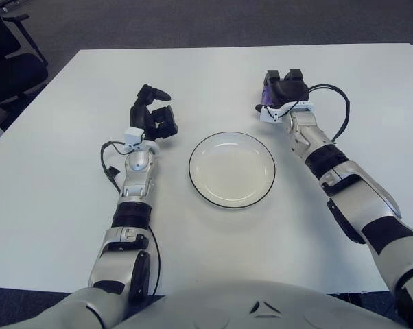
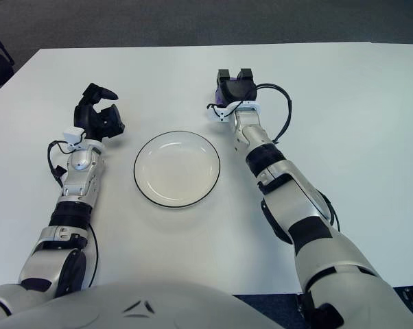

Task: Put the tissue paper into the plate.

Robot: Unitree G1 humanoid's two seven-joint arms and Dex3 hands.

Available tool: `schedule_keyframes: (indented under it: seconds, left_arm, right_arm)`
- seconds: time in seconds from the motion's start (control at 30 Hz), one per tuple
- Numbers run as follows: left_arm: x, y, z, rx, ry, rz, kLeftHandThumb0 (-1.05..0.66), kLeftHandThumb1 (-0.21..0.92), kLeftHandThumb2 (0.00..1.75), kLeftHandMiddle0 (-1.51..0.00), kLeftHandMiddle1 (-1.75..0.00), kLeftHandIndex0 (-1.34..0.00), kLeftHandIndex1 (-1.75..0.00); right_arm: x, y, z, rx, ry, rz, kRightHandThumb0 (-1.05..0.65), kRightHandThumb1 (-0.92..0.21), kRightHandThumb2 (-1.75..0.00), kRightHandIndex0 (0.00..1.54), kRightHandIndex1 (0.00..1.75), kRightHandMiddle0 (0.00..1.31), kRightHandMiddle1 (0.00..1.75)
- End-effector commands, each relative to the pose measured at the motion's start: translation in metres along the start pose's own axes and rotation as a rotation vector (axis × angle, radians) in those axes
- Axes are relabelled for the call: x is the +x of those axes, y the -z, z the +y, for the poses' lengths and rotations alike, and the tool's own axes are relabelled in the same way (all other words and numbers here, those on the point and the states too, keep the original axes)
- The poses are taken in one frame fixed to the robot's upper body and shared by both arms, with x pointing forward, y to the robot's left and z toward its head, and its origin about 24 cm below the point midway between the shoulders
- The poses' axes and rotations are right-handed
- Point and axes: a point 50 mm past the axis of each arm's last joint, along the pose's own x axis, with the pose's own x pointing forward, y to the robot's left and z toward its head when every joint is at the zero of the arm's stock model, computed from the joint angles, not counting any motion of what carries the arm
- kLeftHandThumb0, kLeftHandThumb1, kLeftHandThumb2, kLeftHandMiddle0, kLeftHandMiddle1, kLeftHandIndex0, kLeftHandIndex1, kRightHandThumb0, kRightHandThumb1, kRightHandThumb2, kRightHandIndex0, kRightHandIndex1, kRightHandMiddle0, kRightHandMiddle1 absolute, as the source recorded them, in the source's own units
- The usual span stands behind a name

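The right hand (image 1: 283, 88) sat on the far right side of the table (image 1: 55, 205), just beyond and to the right of the plate (image 1: 232, 169), and there was something purple (image 1: 267, 96) tucked under its dark fingers. That purple patch looked like the tissue paper, a small pack by my reading, with the fingers curled down over it, clamped or very nearly so. Most of it was hidden beneath the hand, so its shape and long axis could not be made out. The plate stood bare in the middle, near and left of that hand, so the carry would run inward and toward the robot. The right hand was plainly the nearer one to the tissue. The left hand (image 1: 154, 115) showed on the left of the plate, fingers apart and holding nothing. Whether the grasp was firm could not be told.
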Motion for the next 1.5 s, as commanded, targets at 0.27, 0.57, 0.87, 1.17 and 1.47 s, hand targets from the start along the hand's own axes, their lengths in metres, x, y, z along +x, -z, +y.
schedule_keyframes:
  seconds: [0.27,0.57,0.87,1.17,1.47]
  left_arm:
    - [-0.064,0.061,0.010,-0.016,-0.085,0.267,-0.47,0.34,1.29,-1.31,-1.75,-0.60,-1.75]
    - [-0.063,0.061,0.010,-0.012,-0.078,0.259,-0.47,0.34,1.29,-1.32,-1.75,-0.60,-1.75]
    - [-0.063,0.061,0.010,-0.015,-0.070,0.259,-0.48,0.34,1.30,-1.31,-1.75,-0.60,-1.75]
    - [-0.063,0.062,0.010,-0.021,-0.067,0.267,-0.47,0.34,1.29,-1.31,-1.75,-0.60,-1.75]
    - [-0.063,0.062,0.010,-0.021,-0.063,0.273,-0.47,0.34,1.29,-1.30,-1.75,-0.60,-1.75]
  right_arm:
    - [-0.023,0.019,0.040,0.190,-0.047,0.022,0.00,-0.03,-1.50,0.90,1.30,0.74,1.75]
    - [-0.024,0.019,0.039,0.272,-0.040,-0.006,0.00,0.03,-1.56,0.99,1.27,0.75,1.75]
    - [-0.023,0.019,0.036,0.307,-0.035,-0.030,0.00,0.02,-1.57,0.94,1.35,0.74,1.75]
    - [-0.023,0.020,0.026,0.347,0.018,-0.061,0.00,0.05,-1.58,1.02,1.27,0.74,1.75]
    - [-0.023,0.024,0.012,0.394,0.102,-0.091,0.00,0.06,-1.63,0.98,1.42,0.70,1.75]
